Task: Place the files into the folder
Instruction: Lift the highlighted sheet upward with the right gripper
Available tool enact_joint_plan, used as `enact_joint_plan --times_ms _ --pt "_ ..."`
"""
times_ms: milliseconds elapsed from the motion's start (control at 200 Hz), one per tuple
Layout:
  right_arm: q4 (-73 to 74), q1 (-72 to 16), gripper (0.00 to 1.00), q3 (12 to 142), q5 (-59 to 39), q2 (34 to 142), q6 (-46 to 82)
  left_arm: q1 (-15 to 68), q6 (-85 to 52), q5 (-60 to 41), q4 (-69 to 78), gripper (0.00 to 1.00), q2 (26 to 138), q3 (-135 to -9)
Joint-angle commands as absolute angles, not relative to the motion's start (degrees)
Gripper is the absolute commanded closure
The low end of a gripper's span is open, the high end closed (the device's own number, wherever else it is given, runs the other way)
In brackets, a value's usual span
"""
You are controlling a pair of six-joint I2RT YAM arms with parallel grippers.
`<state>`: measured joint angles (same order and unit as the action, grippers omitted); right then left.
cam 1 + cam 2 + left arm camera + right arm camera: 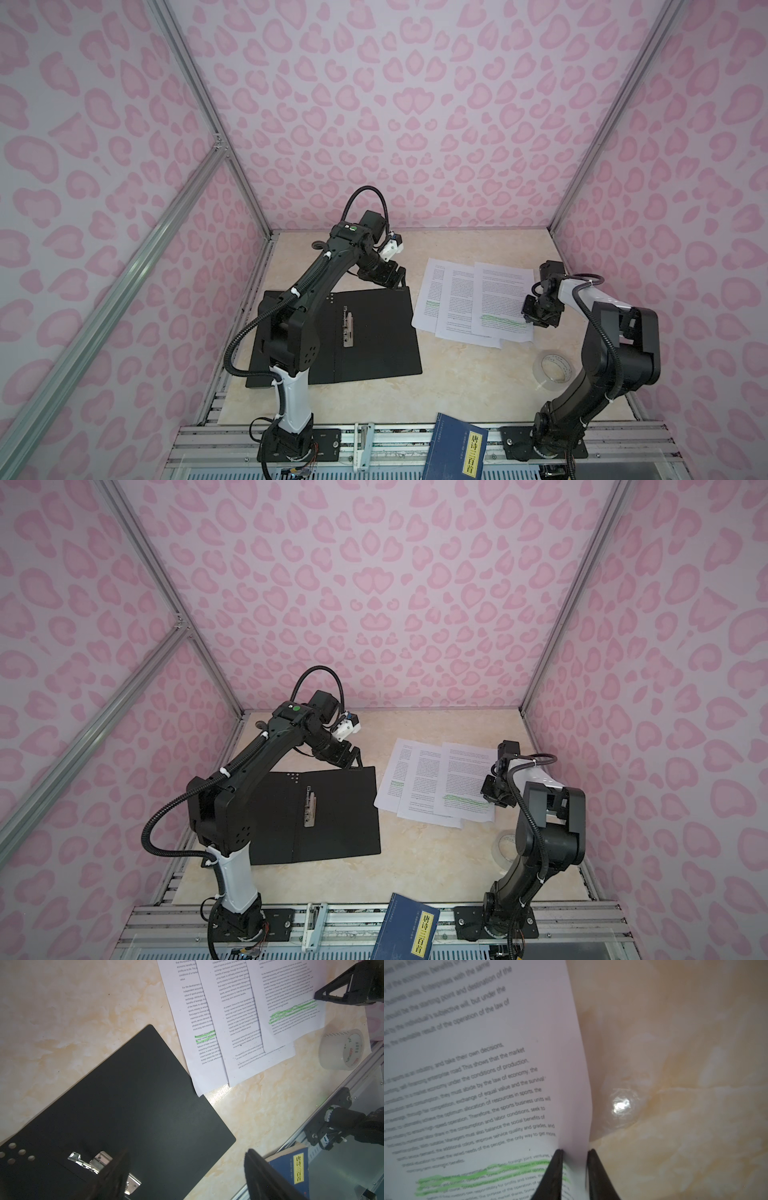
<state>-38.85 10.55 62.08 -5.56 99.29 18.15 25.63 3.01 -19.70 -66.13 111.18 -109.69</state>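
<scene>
Three overlapping white files (473, 299) (436, 783) (239, 1022) with green-highlighted lines lie right of the folder (374, 332) (340, 812) (124, 1105). The folder lies open and flat, black inside up, with its metal clip (347, 326) showing. My right gripper (528, 318) (575, 1150) is down at the right edge of the top file (488, 1084). Its jaws stand a narrow gap apart, and a strip of that sheet's edge bulges between them. My left gripper (400, 276) (187, 1153) hovers wide open above the folder's far right corner, holding nothing.
A clear tape roll (552, 368) (342, 1049) stands just in front of the files, beside the right arm. A blue book with a yellow label (457, 446) (291, 1169) lies on the front rail. Pink patterned walls enclose the table.
</scene>
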Motion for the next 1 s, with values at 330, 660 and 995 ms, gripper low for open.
enact_joint_plan --times_ms 330,660,995 --pt "-41.54 9.74 0.94 65.20 -9.75 96.09 16.53 25.50 2.42 -17.85 -66.80 0.12 110.11 -111.04" --pt "-48.96 3.48 0.95 75.73 -10.81 91.40 16.84 20.57 1.85 -18.26 -67.84 0.11 108.86 -114.20" --pt "-57.49 -6.35 0.93 92.55 -13.01 91.82 17.66 11.79 1.07 -20.87 -67.69 0.11 106.27 -114.61"
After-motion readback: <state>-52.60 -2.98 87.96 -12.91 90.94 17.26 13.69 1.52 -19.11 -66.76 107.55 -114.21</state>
